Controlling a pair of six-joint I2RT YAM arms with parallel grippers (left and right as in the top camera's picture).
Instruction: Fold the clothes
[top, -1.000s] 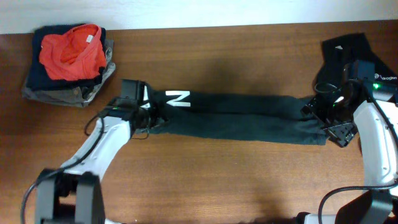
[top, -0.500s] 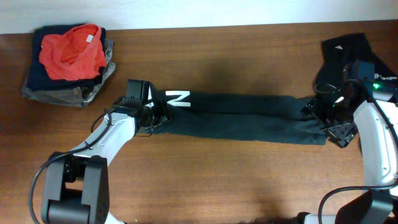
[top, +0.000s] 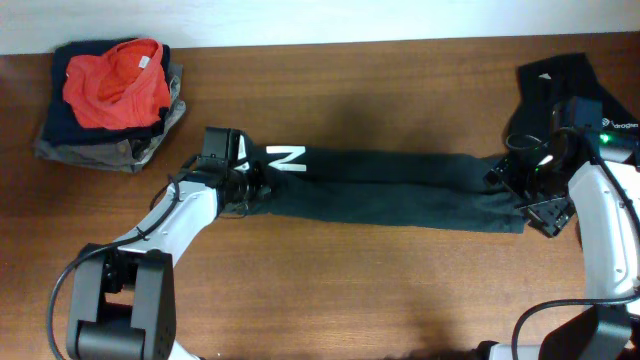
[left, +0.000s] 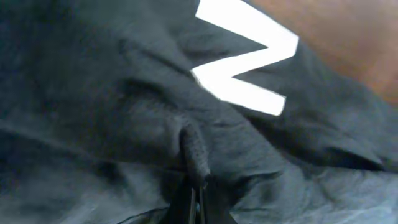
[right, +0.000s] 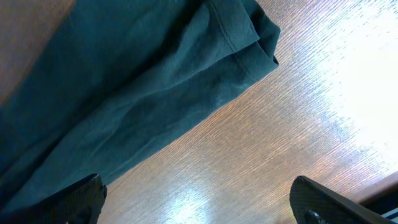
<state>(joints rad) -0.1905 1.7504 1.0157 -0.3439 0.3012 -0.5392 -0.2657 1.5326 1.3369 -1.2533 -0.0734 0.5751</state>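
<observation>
Desk (top: 380, 290), brown wood, carrying everything listed here.

Shirt (top: 400, 195), black, drawn into one long narrow band across the middle of the desk, its ends reaching toward the two arms. It lies flat, and to my eye it is already folded lengthwise, so the next fold would be end over end.

Pile (top: 110, 95), far left corner: a red piece on top of dark and grey ones, well apart from the shirt. It is probably the stack of finished items.

Second black garment (top: 550, 75), far right corner, bunched and partly hidden behind the right arm. It seems to be waiting its turn.

Right tool (top: 525, 195), jaws spread wide and holding nothing, hanging just by the shirt's right end with bare desk between its fingers. It looks poised to take that end.

Left tool (left: 198, 202), closed tight on a small ridge of the shirt's cloth just beside the print. A nip there suits lifting that end across.

Print (top: 287, 158), a white N, face up near the shirt's left end.
</observation>
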